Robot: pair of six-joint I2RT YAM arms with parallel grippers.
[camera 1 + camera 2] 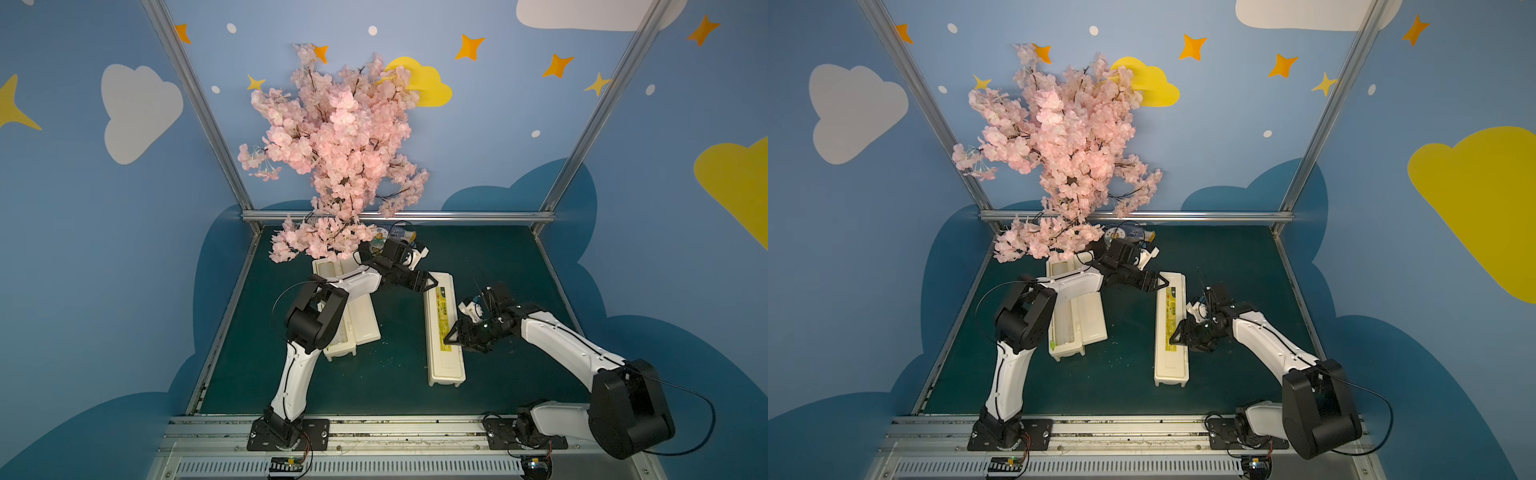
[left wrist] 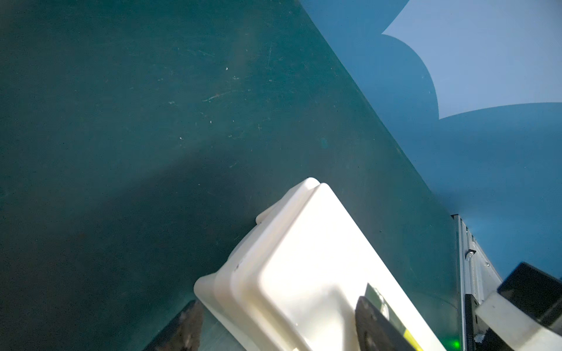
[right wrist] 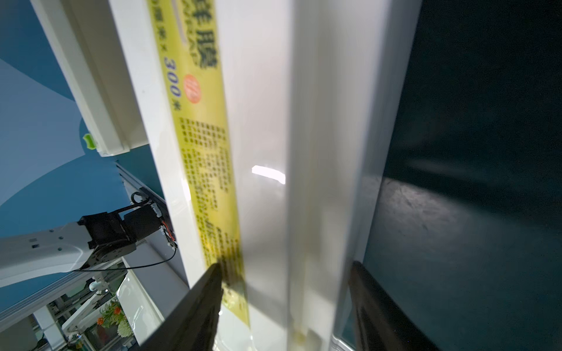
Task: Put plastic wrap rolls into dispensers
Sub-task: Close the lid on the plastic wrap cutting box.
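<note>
Right gripper (image 1: 453, 334), jaws apart, straddles the closed dispenser (image 1: 442, 361) mid-length; its roll is probably inside, hidden by the lid. Alongside, the open dispenser (image 1: 1067, 353) holds a plastic wrap roll (image 1: 1065, 320), lid not yet shut. Farther back, left gripper (image 1: 430, 284), jaws apart, at the closed dispenser's end

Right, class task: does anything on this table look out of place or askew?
Yes: one dispenser lies open, its lid flopped flat alongside, a plastic wrap roll inside, while the other dispenser is shut. A pink blossom branch droops down to the open one's far end.
</note>
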